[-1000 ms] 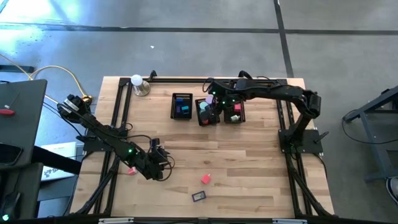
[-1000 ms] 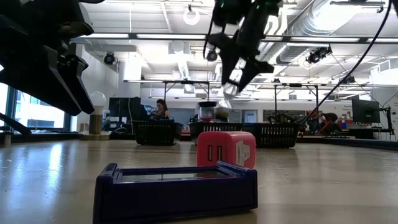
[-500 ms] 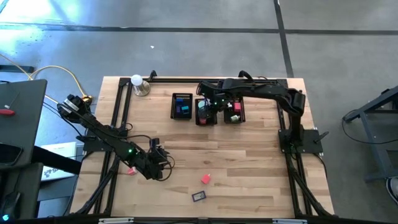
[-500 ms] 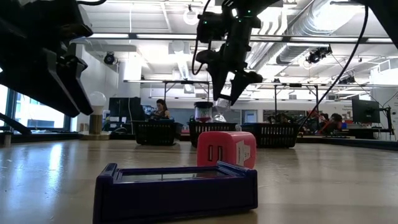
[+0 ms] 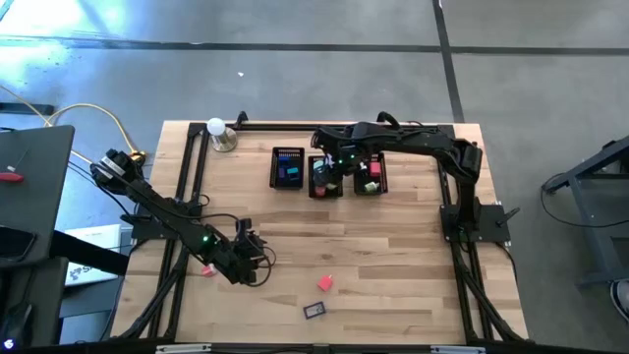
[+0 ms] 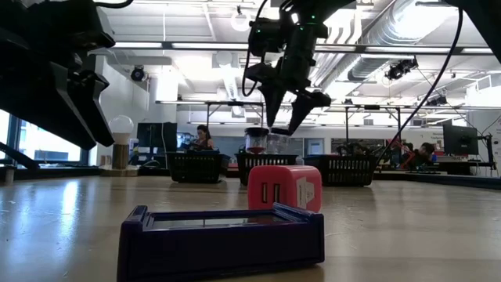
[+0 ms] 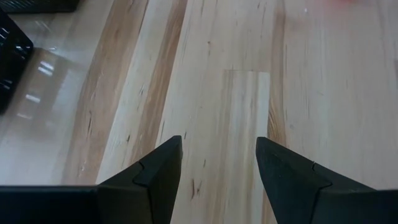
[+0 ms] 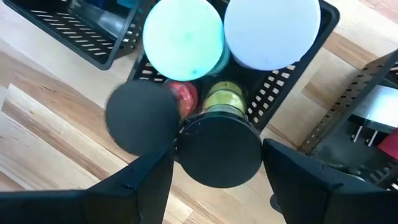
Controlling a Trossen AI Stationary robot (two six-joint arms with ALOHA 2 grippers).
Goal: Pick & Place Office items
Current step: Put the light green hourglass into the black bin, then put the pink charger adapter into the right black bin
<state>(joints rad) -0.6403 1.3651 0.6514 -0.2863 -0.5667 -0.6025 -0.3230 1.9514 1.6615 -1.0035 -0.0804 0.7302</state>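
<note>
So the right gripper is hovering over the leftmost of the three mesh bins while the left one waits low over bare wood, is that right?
Not quite. The right gripper is over the middle bin, not the leftmost bin; the high view shows it, and the right wrist view looks down on the round items inside. The left gripper does wait low over bare wood.

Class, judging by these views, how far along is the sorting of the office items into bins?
Done: the mesh bins hold several items. In hand: nothing; the right gripper hangs open above the middle bin, the left gripper open over bare table. Left: a pink block, a dark blue piece and a small pink piece on the table.
</note>
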